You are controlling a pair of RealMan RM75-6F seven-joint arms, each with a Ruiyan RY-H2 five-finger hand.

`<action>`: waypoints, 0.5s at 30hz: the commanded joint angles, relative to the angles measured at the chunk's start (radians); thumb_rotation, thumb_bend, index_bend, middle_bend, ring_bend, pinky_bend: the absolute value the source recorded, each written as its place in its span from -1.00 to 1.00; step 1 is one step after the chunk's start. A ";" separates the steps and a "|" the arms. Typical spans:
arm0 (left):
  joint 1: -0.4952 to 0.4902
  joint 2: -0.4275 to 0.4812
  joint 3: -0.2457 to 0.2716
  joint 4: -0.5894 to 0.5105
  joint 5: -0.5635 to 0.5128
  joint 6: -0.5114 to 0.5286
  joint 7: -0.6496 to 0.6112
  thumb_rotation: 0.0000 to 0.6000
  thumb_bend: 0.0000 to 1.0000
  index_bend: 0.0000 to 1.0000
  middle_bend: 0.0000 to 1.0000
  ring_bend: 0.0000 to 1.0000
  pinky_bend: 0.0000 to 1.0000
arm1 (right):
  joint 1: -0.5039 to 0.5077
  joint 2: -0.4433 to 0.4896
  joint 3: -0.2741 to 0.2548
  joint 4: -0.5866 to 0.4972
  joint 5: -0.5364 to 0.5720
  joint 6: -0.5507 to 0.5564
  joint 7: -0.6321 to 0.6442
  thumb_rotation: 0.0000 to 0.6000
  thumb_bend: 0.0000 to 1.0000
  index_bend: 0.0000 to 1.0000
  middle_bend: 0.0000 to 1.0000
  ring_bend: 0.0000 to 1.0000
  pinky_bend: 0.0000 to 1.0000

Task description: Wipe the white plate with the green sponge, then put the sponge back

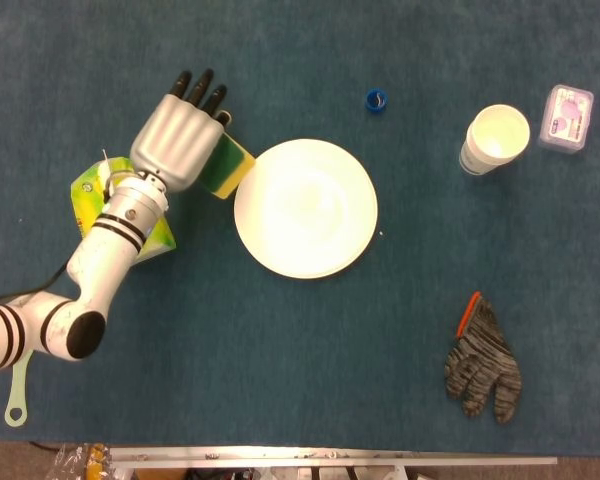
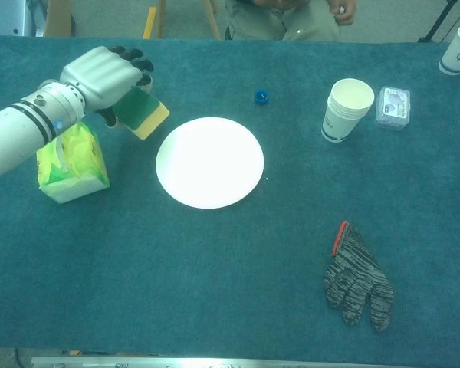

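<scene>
Green sponge (image 1: 225, 167) sat gripped in the left robot hand (image 1: 178, 142), raised just left of the white plate (image 1: 306, 208). Fingers curled around it. Yellow-green tissue pack (image 2: 69, 162) beneath the forearm; glove (image 1: 483, 364) near right.

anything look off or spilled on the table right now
Nothing spilled. The white plate looks clean and flat, the paper cup stands upright. A lone blue cap and a single glove lie loose.
</scene>
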 commanded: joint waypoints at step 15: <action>0.074 0.067 -0.056 -0.083 -0.008 0.062 -0.058 1.00 -0.57 -1.00 -1.00 -1.00 -0.84 | -0.005 0.006 0.003 -0.002 0.006 0.005 0.001 1.00 -0.60 -1.00 -0.96 -1.00 -0.58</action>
